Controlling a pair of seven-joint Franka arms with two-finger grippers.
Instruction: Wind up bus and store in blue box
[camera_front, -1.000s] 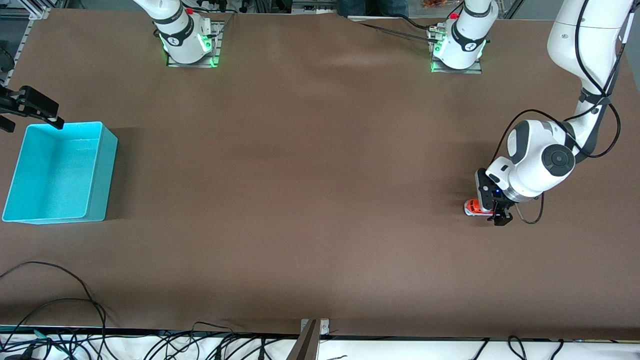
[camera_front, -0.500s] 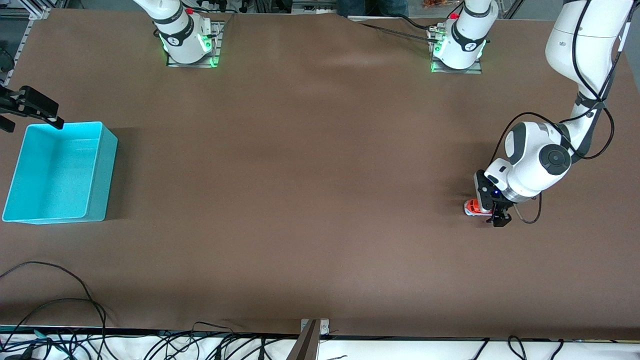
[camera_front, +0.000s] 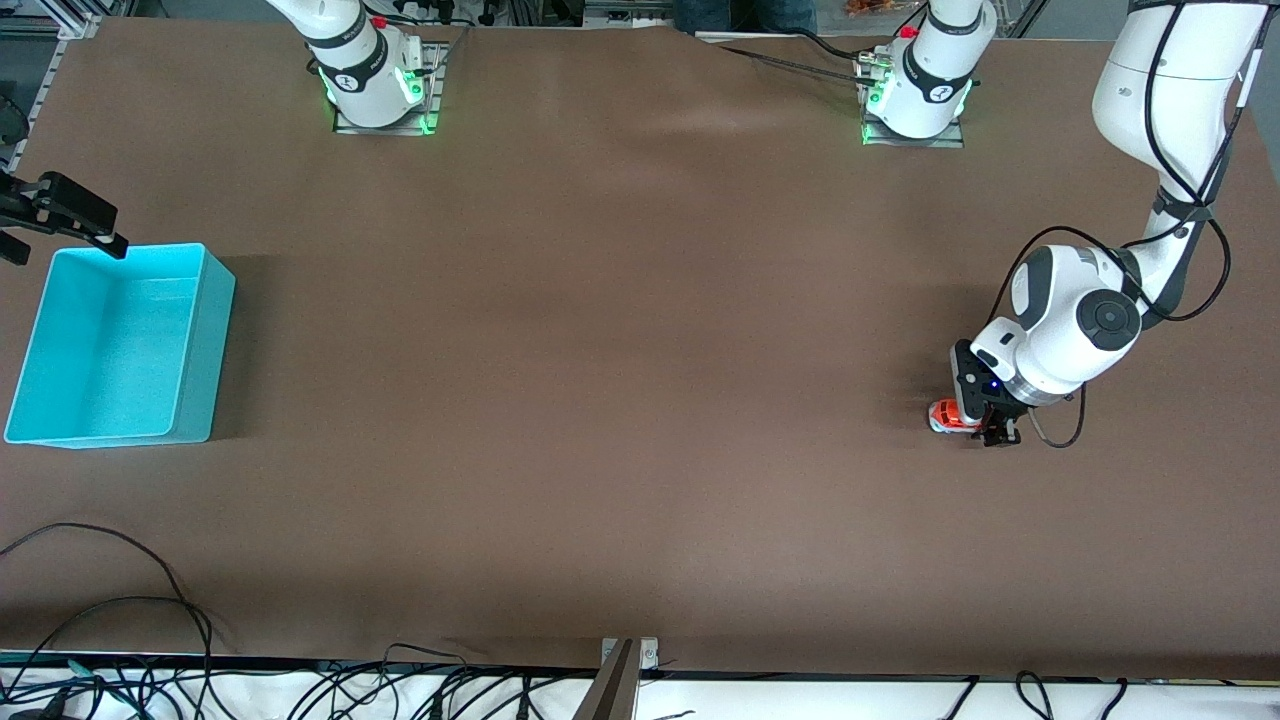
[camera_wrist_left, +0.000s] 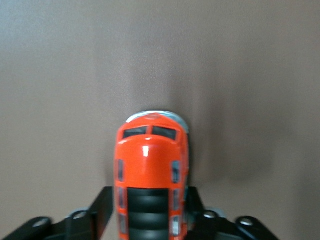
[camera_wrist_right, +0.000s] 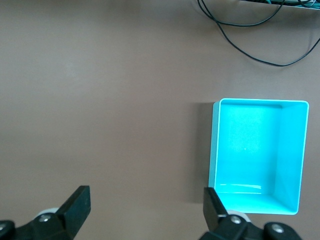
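The bus (camera_front: 944, 414), a small toy with an orange-red roof (camera_wrist_left: 151, 165) and silver-white lower body, stands on the brown table toward the left arm's end. My left gripper (camera_front: 985, 428) is down over its rear half, closing on the bus, with a black finger (camera_wrist_left: 102, 202) at each side (camera_wrist_left: 151, 210). The blue box (camera_front: 207, 340), an open-topped turquoise bin, sits at the right arm's end of the table with nothing in it (camera_wrist_right: 215, 150). My right gripper (camera_front: 68, 238) waits in the air above the box's corner nearest the bases, open with nothing between its fingers (camera_wrist_right: 145, 205).
Brown table cover (camera_front: 600, 350) spans the space between bus and box. Loose black cables (camera_front: 120, 600) lie along the table edge nearest the front camera. The two arm bases (camera_front: 375, 85) (camera_front: 915, 95) stand along the edge farthest from that camera.
My left gripper's fingers have closed in on the bus's sides, and the left arm has sunk slightly. The bus, the box and the right arm have not moved.
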